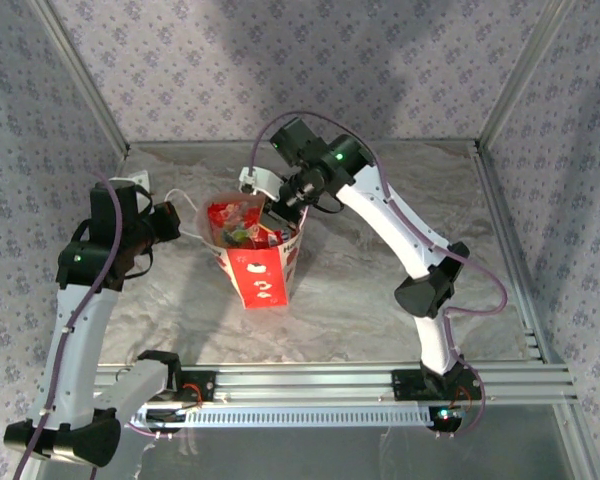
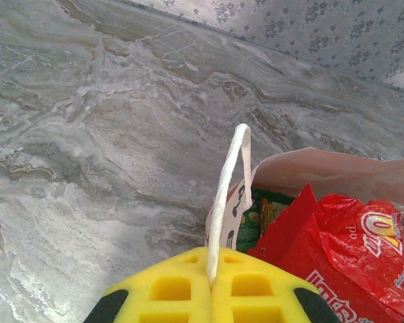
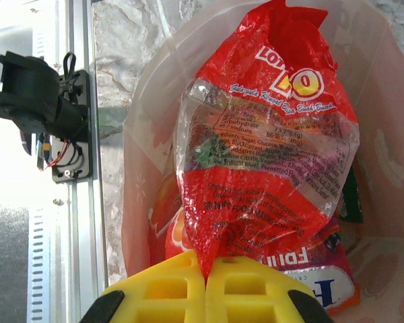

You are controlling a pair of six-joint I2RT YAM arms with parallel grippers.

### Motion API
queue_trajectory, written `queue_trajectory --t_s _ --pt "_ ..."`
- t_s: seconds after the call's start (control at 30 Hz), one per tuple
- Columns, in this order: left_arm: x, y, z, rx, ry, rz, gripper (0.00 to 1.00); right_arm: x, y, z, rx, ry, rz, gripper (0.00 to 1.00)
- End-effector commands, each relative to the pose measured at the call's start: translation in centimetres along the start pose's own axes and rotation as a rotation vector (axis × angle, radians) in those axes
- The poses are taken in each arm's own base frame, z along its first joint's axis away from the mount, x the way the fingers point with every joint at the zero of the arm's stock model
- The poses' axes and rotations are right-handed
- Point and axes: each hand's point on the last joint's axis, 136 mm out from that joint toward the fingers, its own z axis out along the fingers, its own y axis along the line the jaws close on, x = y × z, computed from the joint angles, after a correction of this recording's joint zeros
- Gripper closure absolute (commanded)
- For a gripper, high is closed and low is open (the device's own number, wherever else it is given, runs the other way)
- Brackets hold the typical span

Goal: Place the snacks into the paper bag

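Note:
The paper bag stands mid-table, red in front and white at the sides, its mouth open. My left gripper is shut on its white cord handle at the bag's left side. My right gripper is shut on a corner of the red snack packet, which hangs inside the bag's mouth. Under it lie other packets: an orange-pink one, a purple one and a green one. The red packet also shows inside the bag's mouth in the left wrist view.
A marbled grey cloth covers the table. An aluminium rail runs along the near edge with both arm bases. Patterned walls enclose the back and sides. A black mount sits on the rail beside the bag.

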Motion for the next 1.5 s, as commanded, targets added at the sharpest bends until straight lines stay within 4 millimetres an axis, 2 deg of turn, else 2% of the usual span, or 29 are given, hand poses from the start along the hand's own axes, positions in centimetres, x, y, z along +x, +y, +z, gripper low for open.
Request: queue_trajectory --t_s 0.0,0.03,0.13,0.2,0.27,0.43,0.57,0.7,0.77,0.9,1.0,1.17,1.33,1.47 --pt "-1.4 -0.8 -0.9 0.024 -0.040 -0.007 0.98 1.4 -0.5 1.1 0.010 0.066 0.004 0.83" --pt "-1.4 -0.8 -1.0 0.024 -0.040 -0.007 0.98 1.9 -1.4 1.6 0.049 0.092 0.024 0.73" --pt "-1.4 -0.8 -1.1 0.023 -0.040 -0.002 0.98 2.7 -3.0 2.0 0.133 0.148 0.040 0.61" --pt "-1.4 -0.7 -1.2 0.023 -0.042 -0.001 0.98 2.4 -3.4 1.6 0.175 0.145 0.035 0.58" --pt "-1.3 -0.7 -1.2 0.023 -0.041 -0.001 0.98 1.6 -3.7 0.8 0.217 0.114 0.039 0.47" --pt "-1.2 -0.7 -1.2 0.024 -0.041 0.000 0.98 -1.4 -3.9 -2.2 0.318 -0.017 0.041 0.43" --pt "-1.1 -0.8 -1.4 0.028 -0.042 0.006 0.98 -4.7 -2.3 -4.9 0.345 -0.168 0.002 0.40" --pt "-1.2 -1.0 -1.6 0.042 -0.048 0.005 0.98 -6.9 -0.5 -6.2 0.303 -0.285 -0.026 0.38" --pt "-1.2 -1.0 -1.6 0.044 -0.049 0.005 0.97 -6.9 0.1 -5.5 0.248 -0.287 -0.028 0.47" --pt "-1.0 -0.9 -1.6 0.041 -0.048 0.004 0.97 -5.9 -0.8 -2.9 0.221 -0.216 0.021 0.76" --pt "-1.0 -0.9 -1.6 0.042 -0.047 0.005 0.97 -5.3 -2.2 -0.6 0.224 -0.181 0.059 0.86" --pt "-0.9 -0.8 -1.8 0.041 -0.050 0.005 0.97 -4.5 -3.7 2.9 0.207 -0.102 0.111 0.89" --pt "-0.9 -0.8 -1.7 0.038 -0.048 0.007 0.97 -3.1 -4.2 5.2 0.187 -0.032 0.135 0.91" --pt "-0.9 -0.8 -1.4 0.039 -0.045 0.005 0.97 -1.1 -4.7 6.7 0.195 0.046 0.149 0.91"
